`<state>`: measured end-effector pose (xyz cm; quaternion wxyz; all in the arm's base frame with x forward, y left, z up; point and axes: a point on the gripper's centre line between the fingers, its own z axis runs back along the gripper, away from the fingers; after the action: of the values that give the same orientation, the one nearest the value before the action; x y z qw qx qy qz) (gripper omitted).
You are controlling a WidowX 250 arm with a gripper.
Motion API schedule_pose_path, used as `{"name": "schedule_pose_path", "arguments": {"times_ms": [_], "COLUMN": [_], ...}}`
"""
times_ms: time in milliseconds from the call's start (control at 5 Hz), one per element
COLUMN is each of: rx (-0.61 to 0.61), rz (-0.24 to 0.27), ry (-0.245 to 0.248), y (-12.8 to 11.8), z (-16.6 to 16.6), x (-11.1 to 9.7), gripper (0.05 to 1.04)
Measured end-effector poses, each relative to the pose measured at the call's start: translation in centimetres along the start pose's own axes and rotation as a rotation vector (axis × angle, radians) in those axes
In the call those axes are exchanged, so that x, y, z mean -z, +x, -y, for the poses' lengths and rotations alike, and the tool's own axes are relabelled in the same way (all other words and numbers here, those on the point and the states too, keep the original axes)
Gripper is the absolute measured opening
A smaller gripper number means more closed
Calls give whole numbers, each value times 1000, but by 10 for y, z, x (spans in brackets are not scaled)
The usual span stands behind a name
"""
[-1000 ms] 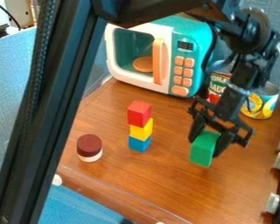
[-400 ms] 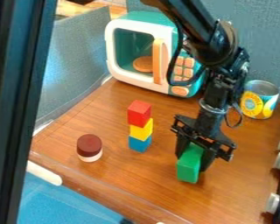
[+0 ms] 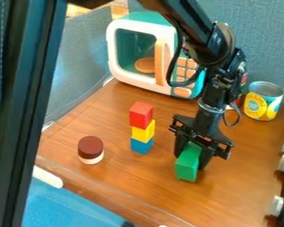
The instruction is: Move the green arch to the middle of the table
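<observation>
The black gripper [image 3: 191, 161] is hanging over the front half of the wooden table [image 3: 239, 188], between the block stack and the right edge, and its two fingers are grasping the green block [image 3: 187, 167] from opposite sides. The green block is sitting low between the fingertips, nearer the front edge than the back, its lower part jutting out below them; it seems to be at or just above the tabletop, though this angle does not settle which. Toward the left corner, a dark red cylinder [image 3: 90, 144] is resting on a white disc [image 3: 92, 158]. Between that pair and the gripper, a red cube [image 3: 140, 114] is topping a stack, with a yellow cube [image 3: 143, 131] in the middle and a blue cube [image 3: 141, 146] at the bottom. A teal and white toy microwave [image 3: 138, 45] is standing along the back edge, an orange disc [image 3: 145, 65] lying inside it. Near the back right corner, a yellow-labelled can [image 3: 263, 101] is standing upright, a partly hidden red can [image 3: 244, 81] showing behind the arm [image 3: 214, 44]. Silver knobs [image 3: 283, 162] are lining the right edge.
</observation>
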<state>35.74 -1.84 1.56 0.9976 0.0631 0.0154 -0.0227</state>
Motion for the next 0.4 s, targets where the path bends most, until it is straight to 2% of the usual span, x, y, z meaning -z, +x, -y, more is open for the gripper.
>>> {"name": "schedule_pose_path", "arguments": {"times_ms": [200,400], "rx": [1,21], "rz": [-4,-16], "ry": [-5,-5], "y": [4,6], "z": [1,2], "x": [2,7], "gripper": [627,697]}}
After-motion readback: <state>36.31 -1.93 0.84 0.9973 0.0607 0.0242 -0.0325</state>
